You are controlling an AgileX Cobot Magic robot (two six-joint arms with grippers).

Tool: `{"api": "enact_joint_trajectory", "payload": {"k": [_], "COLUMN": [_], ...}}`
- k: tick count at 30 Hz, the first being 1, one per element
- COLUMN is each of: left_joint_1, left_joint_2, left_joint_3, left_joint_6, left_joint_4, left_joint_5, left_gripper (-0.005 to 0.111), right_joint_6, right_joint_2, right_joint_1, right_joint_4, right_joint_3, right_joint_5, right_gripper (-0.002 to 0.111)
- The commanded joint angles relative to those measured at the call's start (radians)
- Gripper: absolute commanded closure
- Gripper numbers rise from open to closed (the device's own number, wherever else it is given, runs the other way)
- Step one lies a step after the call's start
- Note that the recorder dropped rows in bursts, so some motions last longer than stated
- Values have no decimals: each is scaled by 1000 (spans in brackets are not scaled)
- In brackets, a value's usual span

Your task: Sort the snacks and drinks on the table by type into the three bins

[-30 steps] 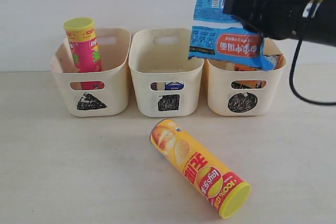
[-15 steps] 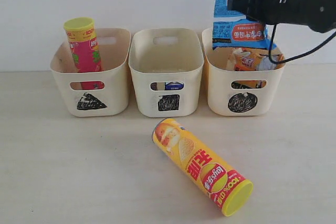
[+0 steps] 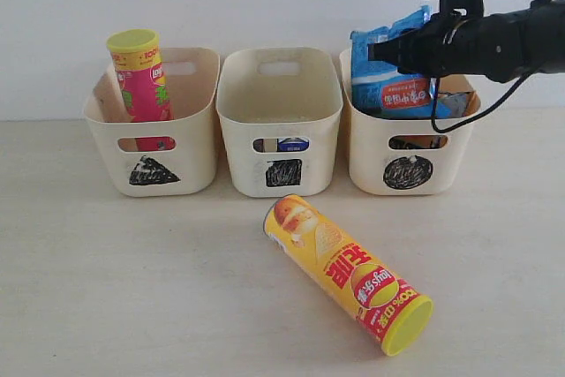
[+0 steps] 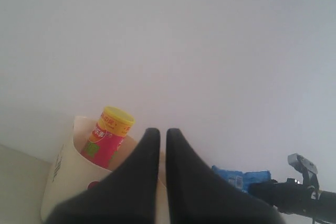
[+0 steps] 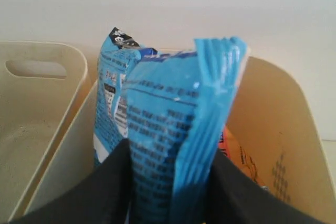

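Cream plastic on the far left first: the triangle bin has the pink tube standing upright in it. My left gripper hangs up high with its jaws pressed together and nothing in them. The square bin in the middle shows the blue-and-white carton through its handle slot; I can't see the purple one from here. In front of it the yellow tube lies on its side on the table, lid pointing toward me, and it has drifted a touch to the right over the last second. The real change is on the right. The blue bag, which a second ago was dangling high and slanted above the rims, has swung upright and come down into the circle bin, with its top still poking over the rim next to the orange bag. My right gripper has the bag's crimped edge between its jaws, both fingers against the foil. I judge the bags sorted once I let go, which leaves only the yellow tube, bound for the triangle bin.
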Motion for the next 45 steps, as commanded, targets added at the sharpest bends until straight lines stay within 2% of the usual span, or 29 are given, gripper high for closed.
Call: {"api": "enact_joint_trajectory", "payload": {"k": [1,2,3,5,7,8,10,13,15,20,22,24,30,35,45], "left_joint_1": [3,3,3,3,3,3,3,3,3,3,3,3,3,3,3], "left_joint_2": [-3,-3,-3,-3,-3,-3,-3,-3,-3,-3,-3,-3,25,62,64], "left_joint_3": [5,5,5,5,5,5,5,5,5,5,5,5,5,5,5], "left_joint_6": [-8,-8,-8,-8,-8,-8,-8,-8,-8,-8,-8,-8,-8,-8,-8], "left_joint_4": [4,4,4,4,4,4,4,4,4,33,42,50,50,50,50], "left_joint_5": [0,0,0,0,0,0,0,3,3,2,4,4,6,6,6], "left_gripper": [103,103,103,103,103,103,103,103,103,103,103,103,103,103,103], "right_joint_6": [-37,-39,-39,-92,-176,-231,-273,-290,-323,-336,-348,-351,-351,-343,-219], "right_joint_2": [-27,-53,-65,-119,-161,-175,-182,-183,-190,-226,-255,-319,-585,-833,-1374], "right_joint_1": [-6,-6,-6,-6,-6,-6,-6,-6,-6,-6,-6,-6,-6,-6,-6], "right_joint_4": [-4,-4,-4,-7,-19,-19,-19,-19,-19,24,74,133,272,299,300], "right_joint_3": [-15,-19,-21,-42,-73,-91,-115,-156,-184,-190,-177,-113,216,490,916], "right_joint_5": [14,36,48,121,262,380,524,751,977,1213,1242,1188,779,532,258], "right_gripper": [36,33,35,47,68,87,106,108,108,108,108,108,108,108,108]}}
